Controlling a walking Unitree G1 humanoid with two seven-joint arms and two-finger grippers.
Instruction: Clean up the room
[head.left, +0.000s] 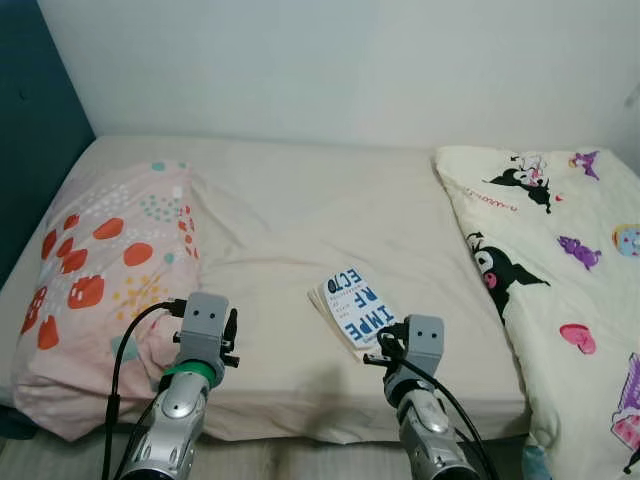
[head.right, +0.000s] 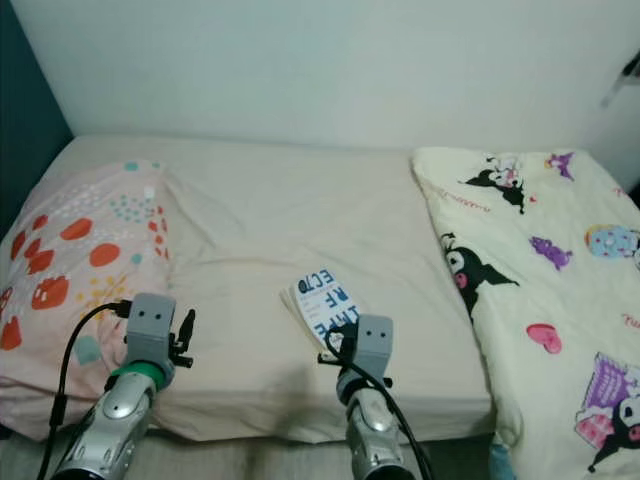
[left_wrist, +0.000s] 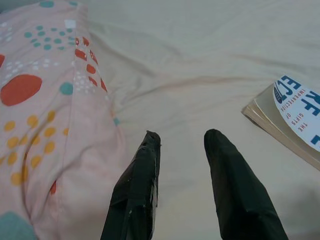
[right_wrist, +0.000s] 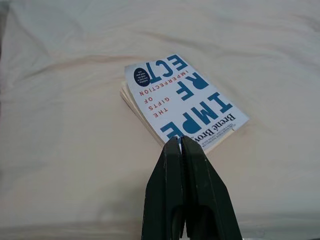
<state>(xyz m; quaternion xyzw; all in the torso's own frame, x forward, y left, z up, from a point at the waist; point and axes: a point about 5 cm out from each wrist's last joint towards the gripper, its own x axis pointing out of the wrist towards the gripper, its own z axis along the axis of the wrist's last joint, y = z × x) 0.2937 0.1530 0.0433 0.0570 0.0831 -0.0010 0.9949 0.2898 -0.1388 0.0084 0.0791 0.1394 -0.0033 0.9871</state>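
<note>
**Book lying on the bed, both grippers low at the near edge**

A bed (head.left: 300, 200) with a cream sheet takes up most of the scene and runs back to a pale wall (head.left: 350, 60). On the robot's right side a cream duvet (head.left: 560, 250) printed with cartoon characters covers the mattress and hangs over the near edge. On the left side lies a pink pillow (head.left: 100, 270) with red, teal and yellow spots, next to a dark teal panel (head.left: 30, 130) at the bed's side.

A paperback book (right_wrist: 182, 102) lies flat on the bare sheet near the front edge of the bed, between pillow and duvet, closer to the duvet. Its white cover carries large blue letters and smaller red ones, and the page edges show along one side.

The left gripper (left_wrist: 180, 142) is low over the sheet just beside the pillow, its two black fingers (left_wrist: 137, 185) spread apart with nothing between them; the book's corner is off to its side. The right gripper (right_wrist: 181, 142) sits at the book's near corner, fingers pressed together and tips at the cover's edge; whether they touch it I cannot tell.
</note>
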